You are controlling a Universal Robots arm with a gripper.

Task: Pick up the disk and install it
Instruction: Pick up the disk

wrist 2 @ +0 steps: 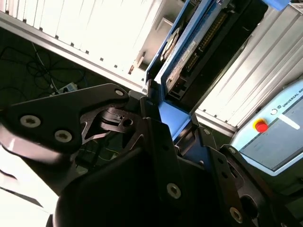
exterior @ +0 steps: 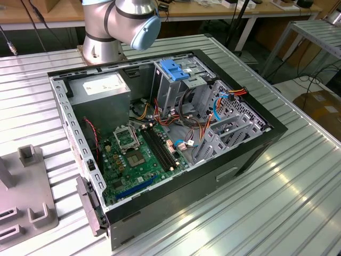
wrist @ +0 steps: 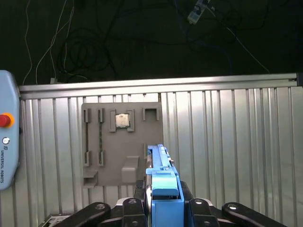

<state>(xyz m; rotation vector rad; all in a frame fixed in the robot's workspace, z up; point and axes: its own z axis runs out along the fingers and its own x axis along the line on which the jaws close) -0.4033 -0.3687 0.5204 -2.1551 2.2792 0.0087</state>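
ribbed metal table [exterior: 298, 202] carries an open computer case [exterior: 160, 133]; in the first wrist view the gripper [wrist: 163, 208] is clamped on the blue-railed disk [wrist: 161, 170] near a grey tray [wrist: 120, 142]

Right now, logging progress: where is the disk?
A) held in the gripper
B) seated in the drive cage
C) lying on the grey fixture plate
A: in the first wrist view the gripper is shut on the disk, held up above the ribbed table.

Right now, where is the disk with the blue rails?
In the first wrist view the disk sits clamped in the gripper, held above the ribbed metal table near the grey fixture tray.
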